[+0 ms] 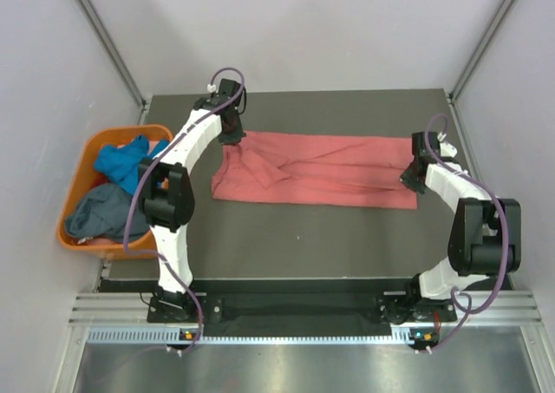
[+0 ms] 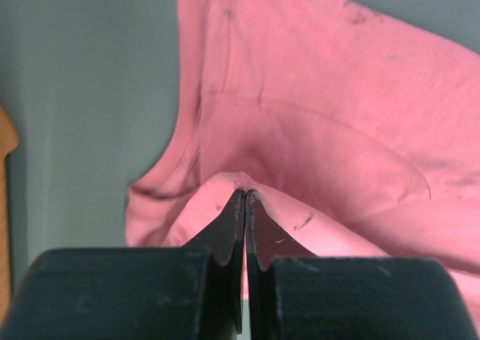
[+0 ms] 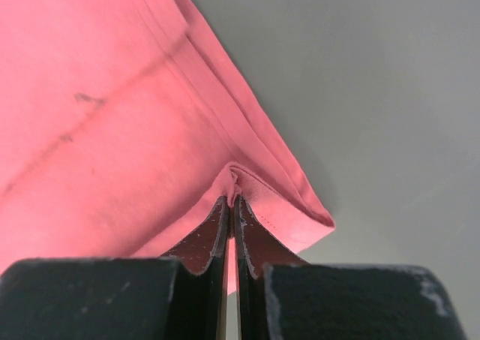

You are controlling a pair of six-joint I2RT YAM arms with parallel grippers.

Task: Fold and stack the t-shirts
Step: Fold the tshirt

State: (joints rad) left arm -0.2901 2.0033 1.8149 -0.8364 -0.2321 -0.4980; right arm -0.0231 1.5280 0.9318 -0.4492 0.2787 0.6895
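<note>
Tabletop (image 1: 303, 237): wrist views show left gripper (image 2: 245, 194), right gripper (image 3: 231, 199) pinching pink t-shirt (image 1: 329, 172).

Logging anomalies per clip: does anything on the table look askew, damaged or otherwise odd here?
No damage shows. The salmon-pink t-shirt lies stretched between the left gripper and right gripper, but its left end is bunched into diagonal creases, while the right end lies flat. Small dark specks show on the cloth in both wrist views.
</note>
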